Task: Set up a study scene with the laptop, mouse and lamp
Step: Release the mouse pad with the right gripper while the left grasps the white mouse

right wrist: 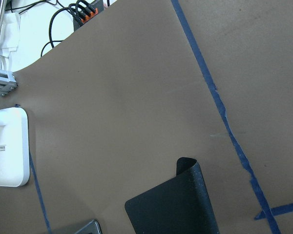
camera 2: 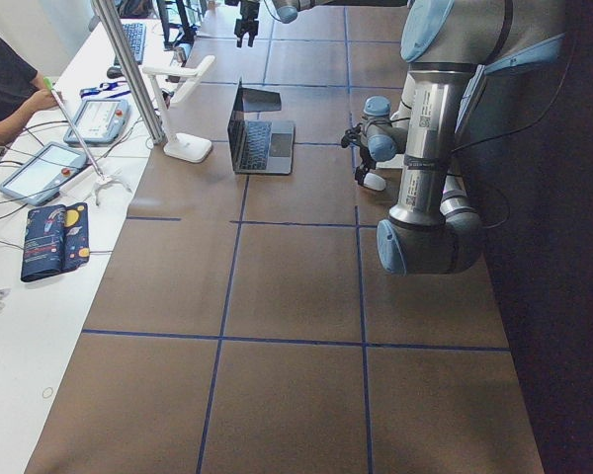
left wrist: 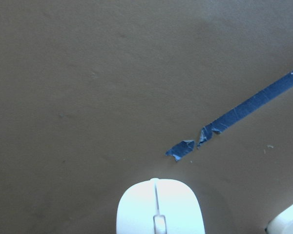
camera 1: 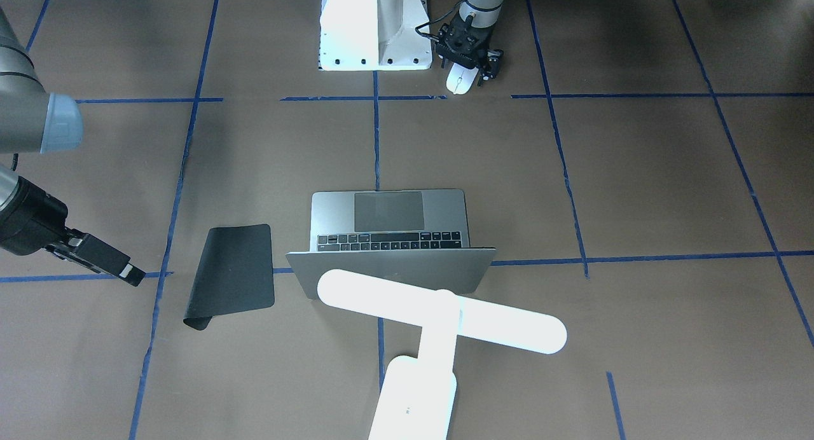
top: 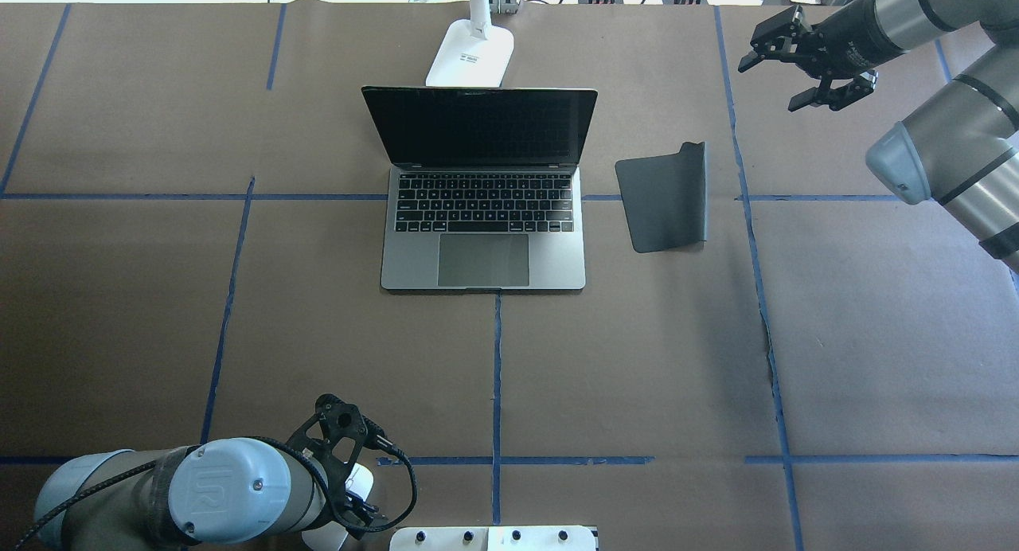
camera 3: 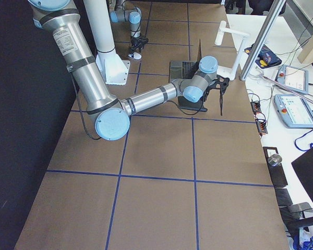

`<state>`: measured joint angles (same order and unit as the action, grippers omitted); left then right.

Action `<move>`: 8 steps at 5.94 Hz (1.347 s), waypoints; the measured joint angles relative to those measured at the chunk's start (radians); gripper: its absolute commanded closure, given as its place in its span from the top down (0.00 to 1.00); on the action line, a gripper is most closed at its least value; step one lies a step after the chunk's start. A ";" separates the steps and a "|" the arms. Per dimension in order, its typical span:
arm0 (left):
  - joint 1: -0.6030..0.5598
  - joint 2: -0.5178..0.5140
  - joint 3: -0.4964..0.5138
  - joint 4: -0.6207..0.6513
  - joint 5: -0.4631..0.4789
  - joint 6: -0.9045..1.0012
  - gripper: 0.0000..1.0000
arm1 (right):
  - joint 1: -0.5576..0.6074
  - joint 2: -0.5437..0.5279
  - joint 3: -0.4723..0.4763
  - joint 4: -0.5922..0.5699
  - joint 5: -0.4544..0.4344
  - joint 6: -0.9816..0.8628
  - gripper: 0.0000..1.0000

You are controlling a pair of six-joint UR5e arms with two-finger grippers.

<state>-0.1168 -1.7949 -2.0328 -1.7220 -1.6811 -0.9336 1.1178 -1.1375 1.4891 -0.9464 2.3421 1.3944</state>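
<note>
Brown worktop [camera 1: 636, 173] lies under both arms. Front view: left jaws look spread over the mouse [camera 1: 460, 81], beside the pedestal [camera 1: 375, 39], well apart from the open laptop [camera 1: 389, 220]. Overhead: right jaws hang spread beyond the mat [top: 665, 201]; the lamp [top: 470, 53] stands behind the laptop. Left wrist: the mouse looks smooth, so an off-centre pinch may squirt it out. Right wrist: the mat's curled edge could tip it.
</note>
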 measured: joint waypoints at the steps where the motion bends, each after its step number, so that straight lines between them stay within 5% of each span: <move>1: 0.001 0.003 0.005 -0.005 0.001 0.000 1.00 | 0.000 -0.001 0.004 -0.001 0.000 0.000 1.00; 3: 0.008 0.006 0.006 -0.004 -0.001 -0.010 0.97 | 0.000 -0.001 0.011 -0.002 0.001 0.000 1.00; 5: 0.015 0.011 0.006 -0.001 -0.007 -0.013 0.57 | 0.000 -0.001 0.015 -0.004 0.003 0.000 1.00; 6: 0.016 0.017 0.005 0.000 -0.008 -0.014 0.17 | 0.000 -0.001 0.015 -0.005 0.003 0.000 1.00; 8: 0.017 0.018 -0.002 0.007 -0.008 -0.014 0.07 | 0.002 -0.002 0.020 -0.005 0.005 0.001 1.00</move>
<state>-0.0998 -1.7765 -2.0352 -1.7153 -1.6894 -0.9472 1.1197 -1.1395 1.5090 -0.9510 2.3466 1.3958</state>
